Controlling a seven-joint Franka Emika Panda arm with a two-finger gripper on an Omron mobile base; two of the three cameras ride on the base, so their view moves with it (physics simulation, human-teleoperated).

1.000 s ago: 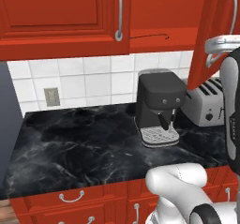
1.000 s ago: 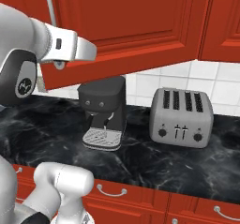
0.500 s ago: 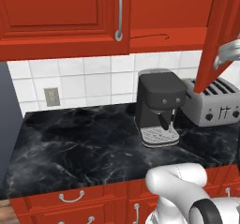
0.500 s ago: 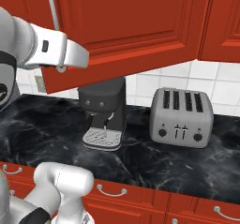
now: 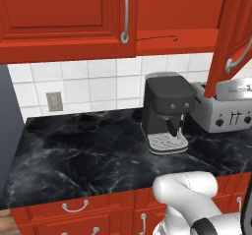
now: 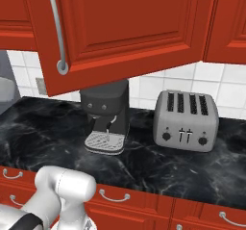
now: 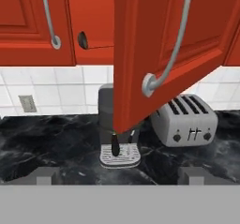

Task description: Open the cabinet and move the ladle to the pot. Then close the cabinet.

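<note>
Grey and blunt, my two fingertips (image 7: 47,175) sit wide apart at the bottom corners of the hand view, so my gripper (image 7: 119,178) is open with nothing between its jaws. Past them runs the black marbled stone counter (image 7: 56,138), mostly bare on the left. On it stand one boxy dark coffee machine (image 7: 107,106) and one brushed-silver four-slot toaster (image 7: 187,120). Above, in the centre, the glossy red wall cabinet (image 7: 136,54) has a raised-panel door standing ajar, edge toward me, overhanging the coffee machine. I count two curved silver bar handles (image 7: 176,45). Behind is a white tiled wall (image 7: 61,85) with one outlet (image 7: 27,103).
</note>
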